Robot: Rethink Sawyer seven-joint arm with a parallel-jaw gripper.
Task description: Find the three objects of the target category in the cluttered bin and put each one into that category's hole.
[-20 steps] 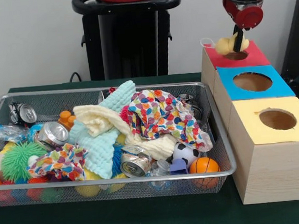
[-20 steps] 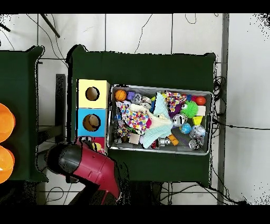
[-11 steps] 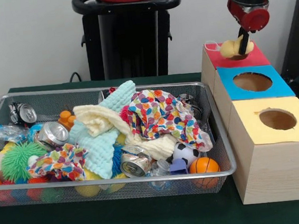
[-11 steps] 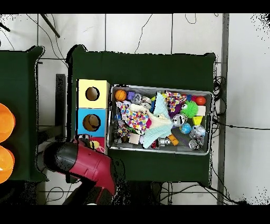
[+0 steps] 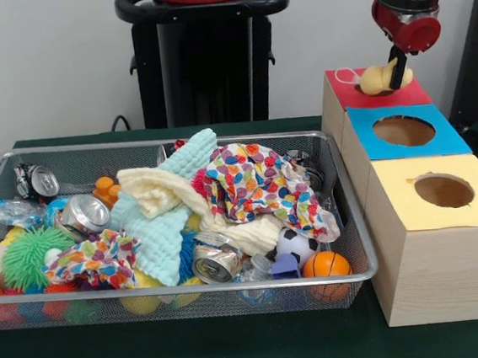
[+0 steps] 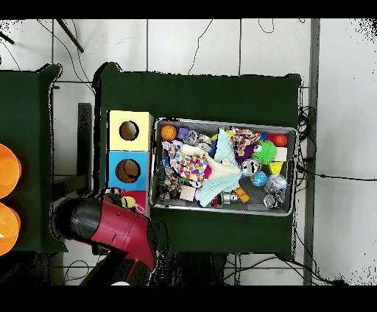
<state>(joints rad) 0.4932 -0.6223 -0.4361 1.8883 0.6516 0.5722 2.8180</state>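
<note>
Pincer (image 5: 397,73) (yellow toy (image 5: 375,79) gripped) over red box (image 5: 383,96)

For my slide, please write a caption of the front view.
Gripper holds yellow object above red box, beside cluttered bin.

No writing can be read anywhere from here. The cans (image 5: 84,212) in the bin (image 5: 357,274) are dented and some show dark printed sides, the 3 boxes (image 5: 439,282) carry plain coloured tops with no labels, and the patterned cloth (image 5: 261,185) has only dots.
</note>
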